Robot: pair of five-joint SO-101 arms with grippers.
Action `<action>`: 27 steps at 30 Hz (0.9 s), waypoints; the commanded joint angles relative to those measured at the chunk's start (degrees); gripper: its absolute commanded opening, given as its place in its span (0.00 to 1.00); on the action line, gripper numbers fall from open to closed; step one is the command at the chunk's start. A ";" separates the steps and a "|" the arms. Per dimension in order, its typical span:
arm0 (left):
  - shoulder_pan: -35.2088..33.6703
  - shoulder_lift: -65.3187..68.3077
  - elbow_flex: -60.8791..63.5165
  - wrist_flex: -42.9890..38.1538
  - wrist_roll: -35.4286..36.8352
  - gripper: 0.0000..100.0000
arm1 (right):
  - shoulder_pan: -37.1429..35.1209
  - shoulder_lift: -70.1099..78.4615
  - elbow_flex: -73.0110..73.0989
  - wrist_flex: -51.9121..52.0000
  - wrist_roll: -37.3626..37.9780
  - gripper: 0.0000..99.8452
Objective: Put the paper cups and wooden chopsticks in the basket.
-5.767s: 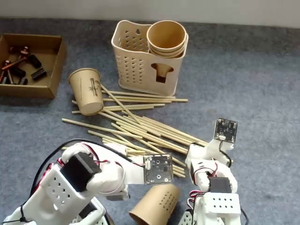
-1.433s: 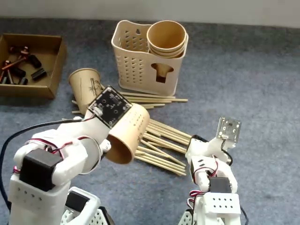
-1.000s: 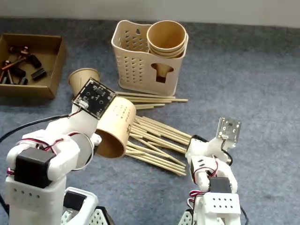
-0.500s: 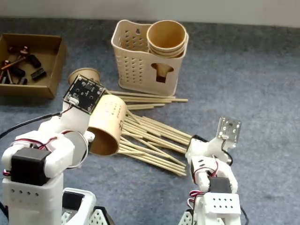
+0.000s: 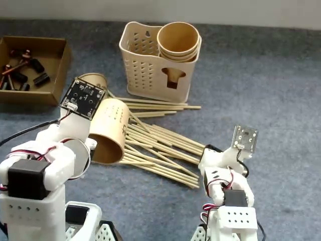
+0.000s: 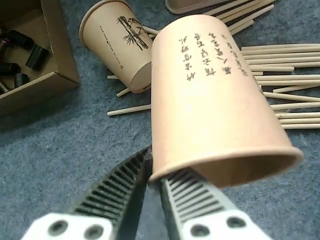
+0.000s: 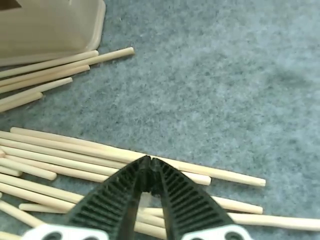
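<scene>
Above chopsticks point(image 5: 161, 144) | left tool point(image 6: 154, 167) pinching paper cup point(image 6: 210, 95) rim | right tool point(image 7: 150, 164) closed

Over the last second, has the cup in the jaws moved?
Yes. The held cup swung left across the chopsticks, toward the cardboard box.

A cream perforated basket point(image 5: 143, 70) stands upright, with stacked paper cups point(image 5: 178, 37) nested in one compartment. A tan lettered cup point(image 5: 108, 131) hangs tilted, mouth low, its rim pinched by the left gripper point(image 6: 152, 160), over the scattered wooden chopsticks point(image 5: 160, 145). Just beside it a bamboo-printed cup point(image 6: 117, 42) lies on its side, its base on some sticks.
</scene>
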 commanded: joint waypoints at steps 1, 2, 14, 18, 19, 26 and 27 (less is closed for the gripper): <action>-0.48 0.22 -4.18 0.26 0.53 0.01 | 0.40 -0.13 6.37 -1.27 -0.18 0.01; -0.48 0.22 -4.70 0.26 0.53 0.01 | 0.40 -0.13 6.37 -1.27 -0.18 0.01; -0.57 0.22 -8.84 0.35 0.53 0.01 | 0.40 -0.13 6.37 -1.27 -0.18 0.01; -0.57 0.31 -9.10 0.35 0.53 0.01 | 0.40 -0.13 6.37 -1.27 -0.18 0.01; -0.57 0.31 -9.63 0.35 0.62 0.01 | 0.40 -0.13 6.37 -1.27 -0.18 0.01; -0.57 0.31 -15.08 0.70 2.99 0.01 | 0.40 -0.13 6.37 -1.27 -0.18 0.01; -0.48 0.31 -15.43 0.70 2.99 0.01 | 0.40 -0.13 6.37 -1.27 -0.18 0.01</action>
